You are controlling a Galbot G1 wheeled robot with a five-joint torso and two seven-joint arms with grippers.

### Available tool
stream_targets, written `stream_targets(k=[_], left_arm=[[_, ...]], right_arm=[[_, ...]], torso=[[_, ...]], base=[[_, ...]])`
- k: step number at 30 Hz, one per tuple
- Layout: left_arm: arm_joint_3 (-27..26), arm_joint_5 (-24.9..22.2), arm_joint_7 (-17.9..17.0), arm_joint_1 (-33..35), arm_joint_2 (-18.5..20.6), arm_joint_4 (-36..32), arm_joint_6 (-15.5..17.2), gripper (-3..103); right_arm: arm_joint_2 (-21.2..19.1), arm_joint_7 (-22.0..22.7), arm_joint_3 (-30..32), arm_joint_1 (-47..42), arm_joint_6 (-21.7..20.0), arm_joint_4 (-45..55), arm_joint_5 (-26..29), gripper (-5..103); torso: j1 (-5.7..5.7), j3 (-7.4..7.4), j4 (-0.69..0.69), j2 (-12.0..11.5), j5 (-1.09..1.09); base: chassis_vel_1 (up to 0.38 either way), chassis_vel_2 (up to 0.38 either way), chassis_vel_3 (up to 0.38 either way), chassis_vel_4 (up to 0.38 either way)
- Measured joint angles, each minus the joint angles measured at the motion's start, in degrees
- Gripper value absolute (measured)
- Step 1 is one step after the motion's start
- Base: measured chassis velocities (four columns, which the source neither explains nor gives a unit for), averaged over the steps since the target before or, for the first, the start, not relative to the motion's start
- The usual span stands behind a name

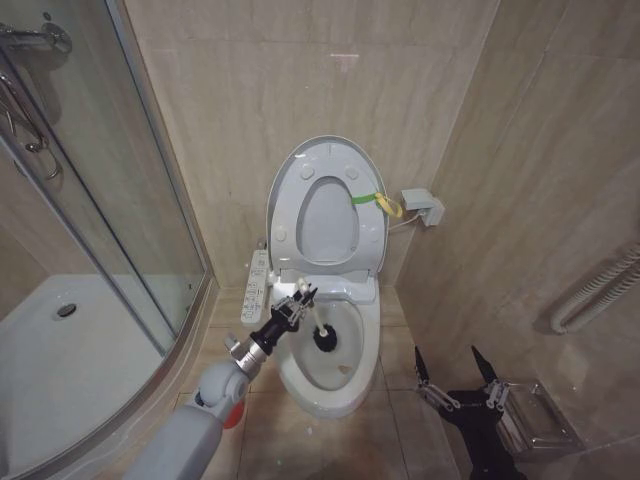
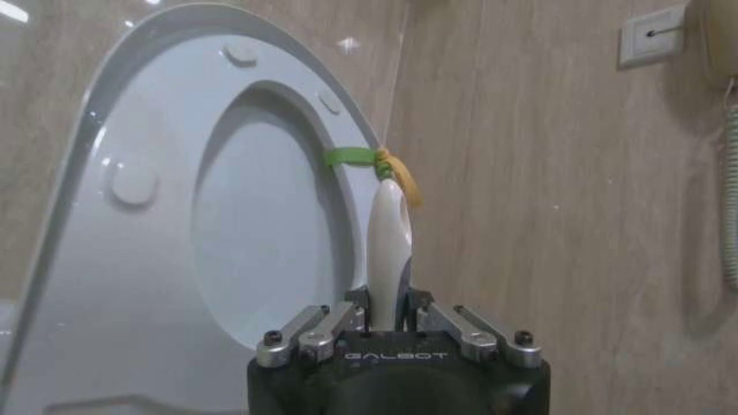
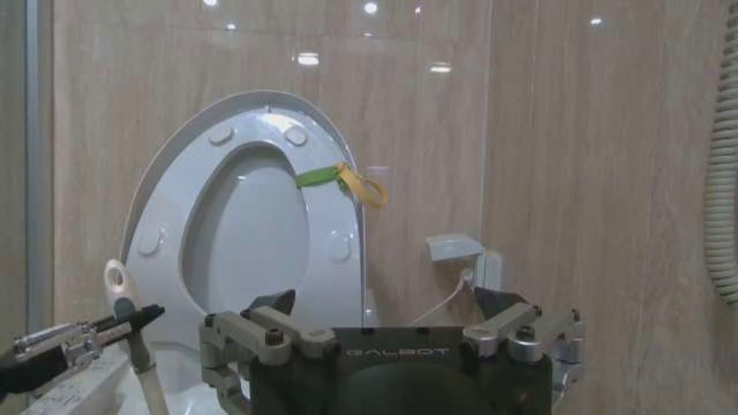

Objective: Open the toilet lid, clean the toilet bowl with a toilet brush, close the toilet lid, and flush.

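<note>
- Currently the toilet lid (image 1: 288, 172) stands upright against the tiled wall, with the ring-shaped seat (image 1: 330, 222) raised against it; a green-yellow tag (image 1: 378, 202) hangs from the seat's edge.
- Left end effector (image 1: 298, 301) hovers over the toilet bowl (image 1: 372, 345), at its rear rim, fingers clamped on the thin white handle of the toilet brush (image 1: 322, 335).
- The brush slants down into the bowl, its dark bristle head resting low inside the basin.
- In the left wrist view, the white handle (image 2: 389, 251) rises from between the closed fingers (image 2: 327, 327), in front of the raised seat.
- Right end effector (image 1: 455, 377) hangs low, to the right of the bowl and apart from it, fingers spread wide and holding nothing.
- A side control panel (image 1: 256, 285) sits on the bowl's left, and a glass shower door (image 1: 90, 180) stands farther left.
</note>
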Motion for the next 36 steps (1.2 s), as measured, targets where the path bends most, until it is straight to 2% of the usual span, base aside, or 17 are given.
stream_targets(k=[3,13,16,19,23,24,31,36], left_arm=[[2.12,-0.16,-2.16,1.36,0.12,-1.25,0.29,19],[5.61,0.12,-2.71,4.53,-0.08,-1.4,0.47,19],[5.81,-0.12,-1.17,4.22,-0.32,0.78,0.13,19],[5.25,-1.38,2.04,2.93,-1.16,5.98,-0.78,19],[5.09,-1.88,4.56,1.5,-1.83,10.52,-1.8,19],[5.09,-1.88,4.56,1.5,-1.83,10.52,-1.8,19],[5.35,-0.25,5.49,-2.88,-4.6,21.54,-3.94,19],[5.89,0.04,5.48,-3.94,-5.39,22.68,-4.23,19]], right_arm=[[0.0,0.0,0.0,0.0,0.0,0.0,0.0,100],[0.0,0.0,0.0,0.0,0.0,0.0,0.0,100],[0.0,0.0,0.0,0.0,0.0,0.0,0.0,100],[0.0,-0.01,0.0,0.0,0.0,0.0,0.0,100],[0.0,0.0,0.0,0.0,0.0,0.0,0.0,100],[0.0,0.0,0.0,0.0,0.0,0.0,0.0,100],[0.0,-0.02,0.0,0.0,0.0,0.0,0.0,100],[0.0,0.0,0.0,0.0,0.0,0.0,0.0,100]], torso=[[0.0,0.0,-0.01,0.0,0.01],[0.0,0.0,0.0,0.01,0.01],[0.0,0.0,0.01,0.01,0.0],[0.0,0.0,0.0,0.01,0.0],[0.0,-0.01,0.01,0.02,0.0],[0.0,-0.01,0.01,0.02,0.0],[0.0,0.01,0.01,0.01,0.0],[0.0,0.01,0.0,0.01,0.0]], base=[[0.0,0.0,0.0,0.0],[0.0,0.0,0.0,0.0],[0.0,0.0,0.0,0.0],[0.0,0.0,0.0,0.0],[0.0,0.0,0.0,0.0],[0.0,0.0,0.0,0.0],[0.0,0.0,0.0,0.0],[0.0,0.0,0.0,0.0]])
